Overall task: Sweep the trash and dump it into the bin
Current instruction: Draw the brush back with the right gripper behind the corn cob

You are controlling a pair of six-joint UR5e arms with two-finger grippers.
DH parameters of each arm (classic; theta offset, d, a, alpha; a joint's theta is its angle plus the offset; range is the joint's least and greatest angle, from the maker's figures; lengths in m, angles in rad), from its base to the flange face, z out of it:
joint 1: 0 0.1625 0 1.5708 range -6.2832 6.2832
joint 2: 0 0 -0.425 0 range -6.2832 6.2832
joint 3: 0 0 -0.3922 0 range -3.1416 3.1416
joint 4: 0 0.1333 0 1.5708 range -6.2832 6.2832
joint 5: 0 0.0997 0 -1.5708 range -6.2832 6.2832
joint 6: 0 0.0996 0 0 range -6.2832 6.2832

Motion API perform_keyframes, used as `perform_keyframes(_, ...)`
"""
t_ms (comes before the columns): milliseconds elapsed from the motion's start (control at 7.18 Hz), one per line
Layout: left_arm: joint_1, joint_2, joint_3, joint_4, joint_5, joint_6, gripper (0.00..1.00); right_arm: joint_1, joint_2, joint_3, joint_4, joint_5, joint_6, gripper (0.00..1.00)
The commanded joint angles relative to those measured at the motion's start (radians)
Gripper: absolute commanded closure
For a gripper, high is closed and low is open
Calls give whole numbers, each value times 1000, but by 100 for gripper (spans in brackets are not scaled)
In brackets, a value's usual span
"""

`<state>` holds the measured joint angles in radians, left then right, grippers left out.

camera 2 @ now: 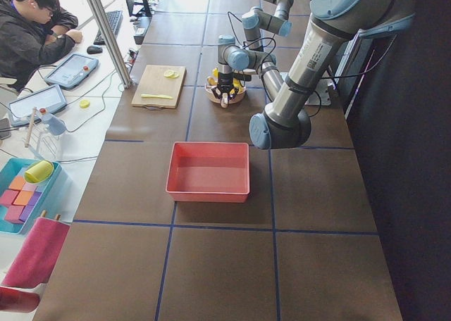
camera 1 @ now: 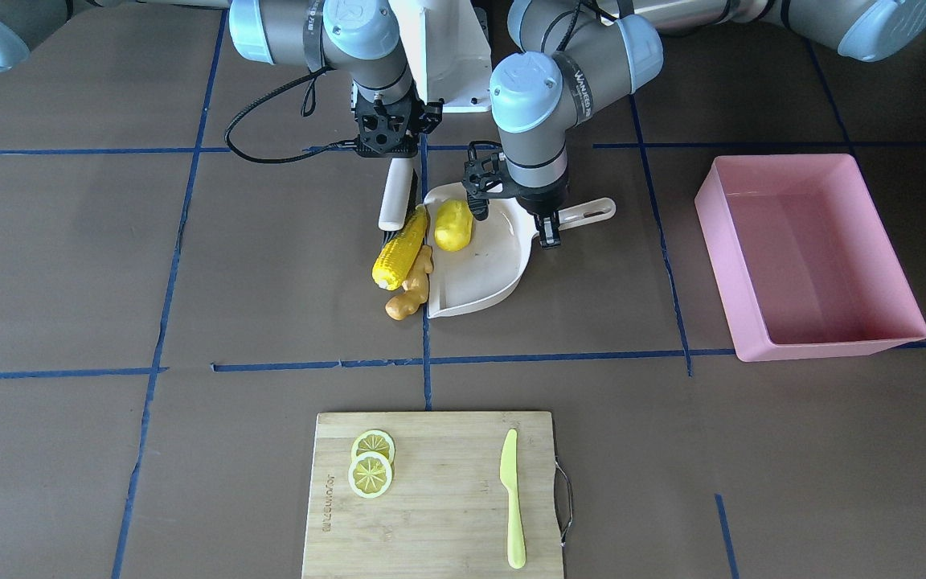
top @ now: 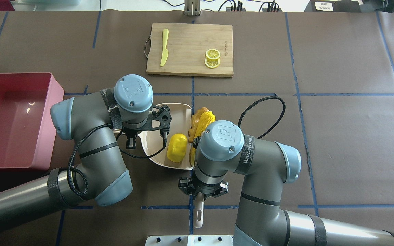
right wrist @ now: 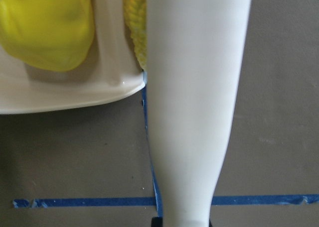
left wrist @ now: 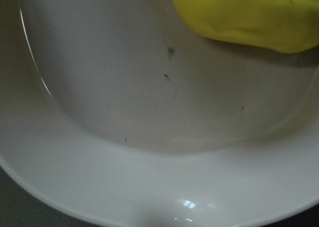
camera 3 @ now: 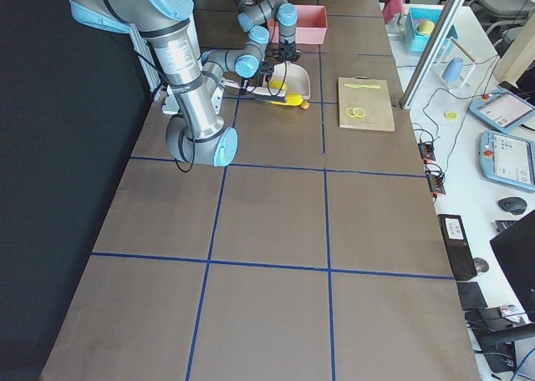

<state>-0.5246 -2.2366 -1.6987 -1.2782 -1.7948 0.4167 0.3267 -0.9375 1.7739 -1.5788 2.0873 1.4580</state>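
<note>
The off-white dustpan (camera 1: 487, 265) lies mid-table with the rounded yellow lump (camera 1: 453, 225) inside it. The corn cob (camera 1: 400, 249) and the tan ginger root (camera 1: 411, 291) lie at its open edge, just outside. My left gripper (camera 1: 547, 233) is shut on the dustpan's handle (camera 1: 587, 213). My right gripper (camera 1: 395, 153) is shut on a white brush handle (camera 1: 396, 193), with the brush against the corn. The pink bin (camera 1: 833, 346) stands empty and apart, on my left side. The left wrist view shows the pan floor (left wrist: 149, 87) and the lump (left wrist: 249, 18).
A wooden cutting board (camera 1: 431, 515) with two lemon slices (camera 1: 372, 462) and a yellow-green knife (camera 1: 513, 498) lies across the table from me. Blue tape lines mark the brown table. An operator (camera 2: 35, 25) sits beyond the far edge.
</note>
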Motion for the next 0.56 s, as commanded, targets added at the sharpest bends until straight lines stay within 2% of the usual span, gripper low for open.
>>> perform_keyframes(0, 0, 0, 2, -1, 0, -2, 100, 23, -15, 27, -7, 13, -2, 100)
perform_keyframes(139, 0, 0, 1, -1, 0, -2, 100, 34, -76, 73, -15, 14, -8, 100)
perform_keyframes(418, 0, 0, 1, -4, -1, -2, 100, 45, -106, 68, -18, 14, -21, 100)
